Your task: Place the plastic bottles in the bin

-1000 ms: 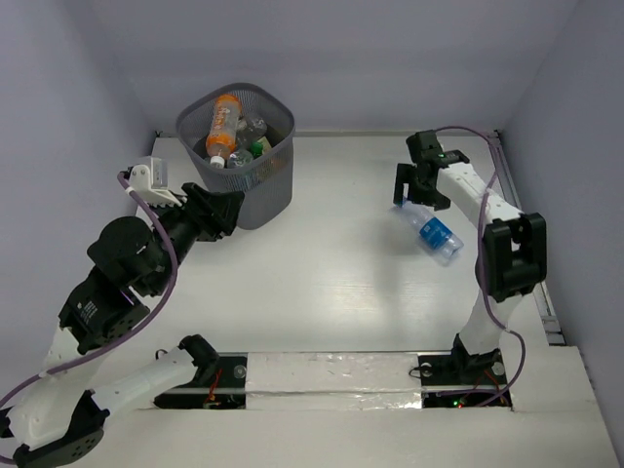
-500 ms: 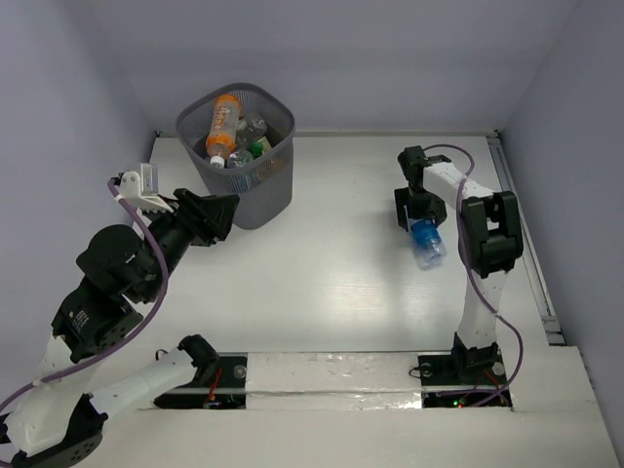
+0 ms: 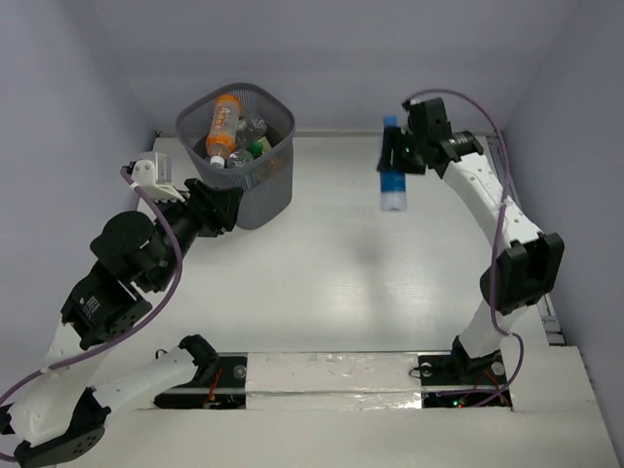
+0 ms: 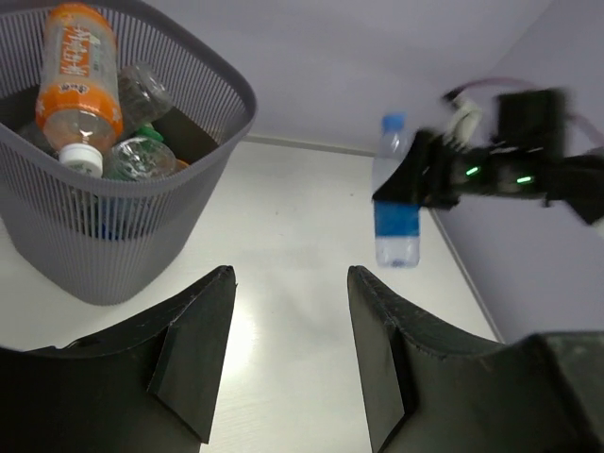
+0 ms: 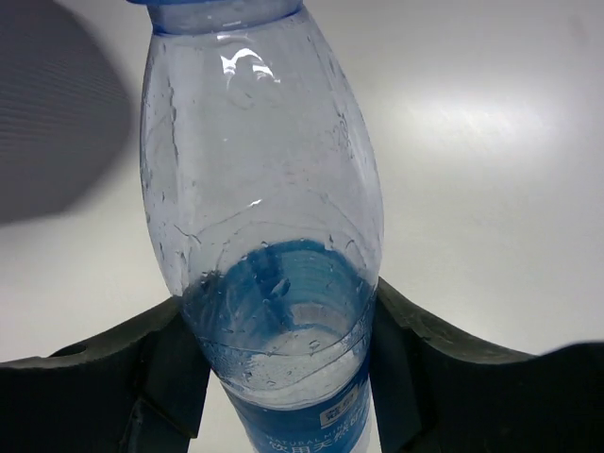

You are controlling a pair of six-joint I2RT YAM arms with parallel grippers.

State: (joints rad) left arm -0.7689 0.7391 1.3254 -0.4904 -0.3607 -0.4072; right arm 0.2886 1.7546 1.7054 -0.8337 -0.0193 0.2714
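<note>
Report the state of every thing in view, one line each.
Bin: upright, several bottles inside.
Orange bottle: capped, lying on top of the others in the bin.
Blue-labelled bottle: capped, upright, held in the air.
Right gripper: shut on the blue-labelled bottle.
Left gripper: open, empty, near the bin.

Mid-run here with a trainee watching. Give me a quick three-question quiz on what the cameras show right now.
1. Fill in: the topmost bottle in the bin is ____ in colour.
2. True or false: the left gripper holds a bottle.
3. The blue-labelled bottle in the right gripper is: A) upside down, B) upright in the air, cap up, C) inside the bin.
Key: 1 orange; 2 false; 3 B.
</note>
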